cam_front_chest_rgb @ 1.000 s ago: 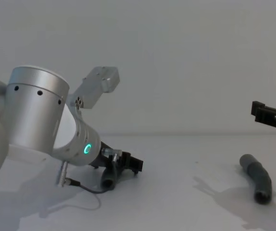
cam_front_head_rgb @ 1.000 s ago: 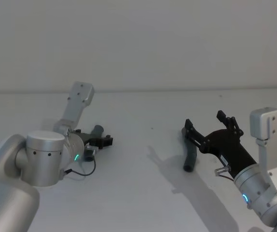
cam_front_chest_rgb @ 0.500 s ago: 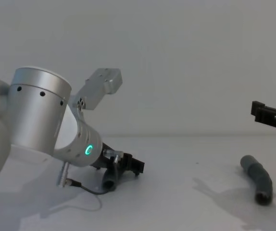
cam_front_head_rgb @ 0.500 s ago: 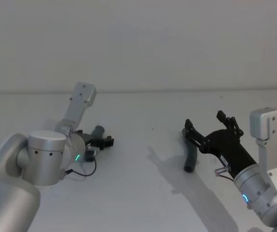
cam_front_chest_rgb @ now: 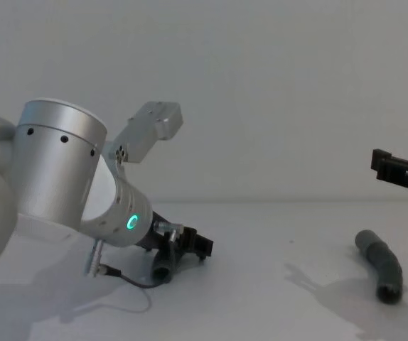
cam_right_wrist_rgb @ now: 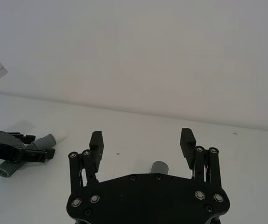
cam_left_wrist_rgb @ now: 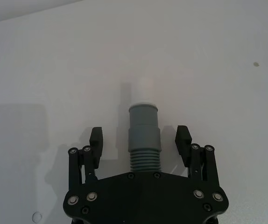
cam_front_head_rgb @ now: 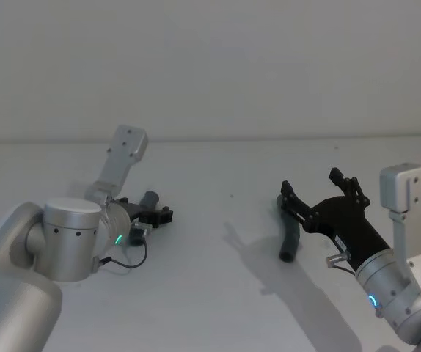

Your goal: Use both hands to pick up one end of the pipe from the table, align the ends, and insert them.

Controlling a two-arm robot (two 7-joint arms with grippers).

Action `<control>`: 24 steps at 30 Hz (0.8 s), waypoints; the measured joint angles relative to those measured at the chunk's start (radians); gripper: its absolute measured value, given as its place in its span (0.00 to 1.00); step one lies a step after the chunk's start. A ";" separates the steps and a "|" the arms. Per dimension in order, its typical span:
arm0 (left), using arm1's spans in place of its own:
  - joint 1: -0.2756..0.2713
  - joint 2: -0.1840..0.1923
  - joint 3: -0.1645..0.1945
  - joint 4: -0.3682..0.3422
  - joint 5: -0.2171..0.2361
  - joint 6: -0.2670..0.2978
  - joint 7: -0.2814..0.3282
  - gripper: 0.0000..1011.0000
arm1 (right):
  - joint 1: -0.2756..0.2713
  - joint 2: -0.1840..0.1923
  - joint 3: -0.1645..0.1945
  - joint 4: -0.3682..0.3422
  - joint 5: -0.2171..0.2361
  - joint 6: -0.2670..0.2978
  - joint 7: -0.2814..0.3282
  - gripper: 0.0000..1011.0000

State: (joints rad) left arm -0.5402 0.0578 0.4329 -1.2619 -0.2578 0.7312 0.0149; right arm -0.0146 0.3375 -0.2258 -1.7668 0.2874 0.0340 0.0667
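Observation:
One dark grey pipe piece (cam_left_wrist_rgb: 144,135) lies on the white table (cam_front_head_rgb: 196,308) at the left, its pale narrower end pointing away from the wrist. My left gripper (cam_left_wrist_rgb: 139,140) is open and low around it, with a gap between each finger and the pipe. The same piece (cam_front_head_rgb: 150,199) and left gripper (cam_front_head_rgb: 158,215) appear in the head view, and again in the chest view as pipe (cam_front_chest_rgb: 163,271) and gripper (cam_front_chest_rgb: 192,245). The other bent pipe piece (cam_front_head_rgb: 290,239) (cam_front_chest_rgb: 381,263) lies at the right. My right gripper (cam_front_head_rgb: 310,182) (cam_right_wrist_rgb: 141,138) hangs open above it, not touching it.
A thin black cable (cam_front_head_rgb: 126,262) loops above the table by the left wrist. A white wall (cam_front_head_rgb: 210,66) stands behind the table. Bare table stretches between the two pipe pieces.
The left arm has shifted very slightly around its pipe piece. The right arm and both pipe pieces have stayed where they were.

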 joint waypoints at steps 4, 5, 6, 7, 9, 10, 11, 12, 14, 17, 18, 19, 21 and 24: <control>0.000 0.000 0.000 0.001 0.000 0.000 -0.001 0.89 | 0.000 0.000 0.000 0.000 0.000 0.000 0.000 0.99; 0.000 0.000 0.001 0.001 0.000 0.001 -0.001 0.89 | 0.000 0.000 0.000 0.000 0.000 0.000 0.000 0.99; 0.000 0.000 0.001 0.001 0.000 0.001 -0.001 0.88 | 0.000 0.000 0.000 0.000 0.000 0.000 0.000 0.99; 0.000 0.000 0.001 0.001 0.001 0.001 -0.001 0.87 | 0.000 0.000 0.000 0.000 0.000 0.000 0.000 0.99; 0.000 0.000 0.001 0.001 0.000 0.001 -0.001 0.86 | 0.000 0.000 0.000 0.000 0.000 0.000 0.000 0.99; 0.000 0.000 0.001 0.001 0.000 0.001 -0.001 0.86 | 0.000 0.000 0.000 0.000 0.000 0.000 0.000 0.99; 0.000 0.000 0.001 0.002 0.001 0.001 -0.001 0.85 | 0.000 0.000 0.000 0.000 0.000 0.000 0.000 0.99; 0.000 0.000 0.001 0.002 0.001 0.001 -0.002 0.85 | 0.000 0.000 0.000 0.000 0.000 0.000 0.000 0.99; 0.000 0.000 0.001 0.002 0.000 0.001 -0.002 0.84 | 0.000 0.000 0.000 0.000 0.000 0.000 0.000 0.99; 0.000 0.000 0.002 0.002 0.001 0.001 -0.002 0.83 | 0.000 0.000 0.000 0.000 0.000 0.000 0.000 0.99; 0.000 0.000 0.002 0.002 0.000 0.002 -0.002 0.82 | 0.000 0.000 0.000 0.000 0.000 0.000 0.000 0.99; 0.000 0.000 0.002 0.002 0.000 0.002 -0.002 0.82 | 0.000 0.000 0.000 0.000 0.000 0.000 0.000 0.99; 0.001 0.000 0.002 0.002 0.001 0.002 -0.002 0.81 | 0.000 0.000 0.000 0.000 0.000 0.000 0.000 0.99; 0.001 0.000 0.002 0.002 0.000 0.002 -0.002 0.79 | 0.000 0.000 0.000 0.000 0.000 0.000 0.000 0.99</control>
State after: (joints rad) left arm -0.5396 0.0579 0.4349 -1.2597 -0.2573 0.7332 0.0128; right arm -0.0146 0.3375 -0.2258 -1.7667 0.2874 0.0340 0.0668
